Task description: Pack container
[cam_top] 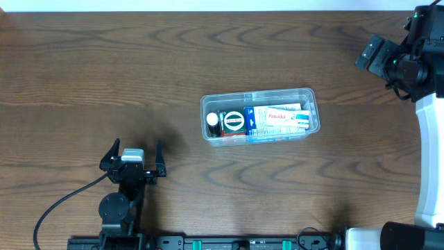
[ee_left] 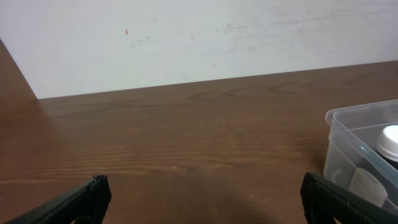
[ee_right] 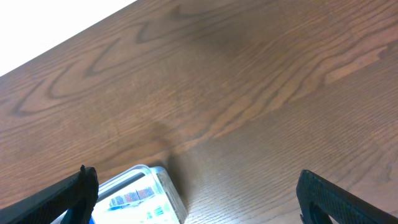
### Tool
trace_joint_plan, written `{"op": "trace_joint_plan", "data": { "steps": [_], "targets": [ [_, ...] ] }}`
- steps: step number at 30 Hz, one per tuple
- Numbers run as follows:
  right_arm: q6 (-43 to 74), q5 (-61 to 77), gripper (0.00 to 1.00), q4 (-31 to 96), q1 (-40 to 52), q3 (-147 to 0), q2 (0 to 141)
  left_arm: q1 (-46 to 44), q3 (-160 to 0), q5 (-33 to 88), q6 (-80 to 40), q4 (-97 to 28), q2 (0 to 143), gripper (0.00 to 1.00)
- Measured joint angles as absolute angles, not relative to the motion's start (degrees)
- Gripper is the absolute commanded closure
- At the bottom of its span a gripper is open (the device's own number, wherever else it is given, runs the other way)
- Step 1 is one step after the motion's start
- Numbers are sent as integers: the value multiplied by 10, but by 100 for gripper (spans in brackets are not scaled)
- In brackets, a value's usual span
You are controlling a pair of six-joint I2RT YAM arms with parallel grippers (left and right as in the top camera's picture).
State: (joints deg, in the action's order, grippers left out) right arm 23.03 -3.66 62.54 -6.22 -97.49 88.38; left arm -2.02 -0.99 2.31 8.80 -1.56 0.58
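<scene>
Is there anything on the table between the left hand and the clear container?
Nothing visible. Only bare wooden table lies between the open left hand and the container, which sits ahead and to its right.

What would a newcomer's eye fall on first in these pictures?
The clear container stands out at the middle of the dark wooden table, already holding a white-capped bottle and small boxes. The left gripper at the near left and the right gripper at the far right are open, empty and apart from it.
</scene>
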Motion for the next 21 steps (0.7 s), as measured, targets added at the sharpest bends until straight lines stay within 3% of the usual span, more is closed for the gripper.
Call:
{"op": "trace_joint_plan", "data": {
  "steps": [21],
  "targets": [
    [230,-54,1,625,-62,-975,884,-20,-10,22,88,-16,6,2]
  ]
}}
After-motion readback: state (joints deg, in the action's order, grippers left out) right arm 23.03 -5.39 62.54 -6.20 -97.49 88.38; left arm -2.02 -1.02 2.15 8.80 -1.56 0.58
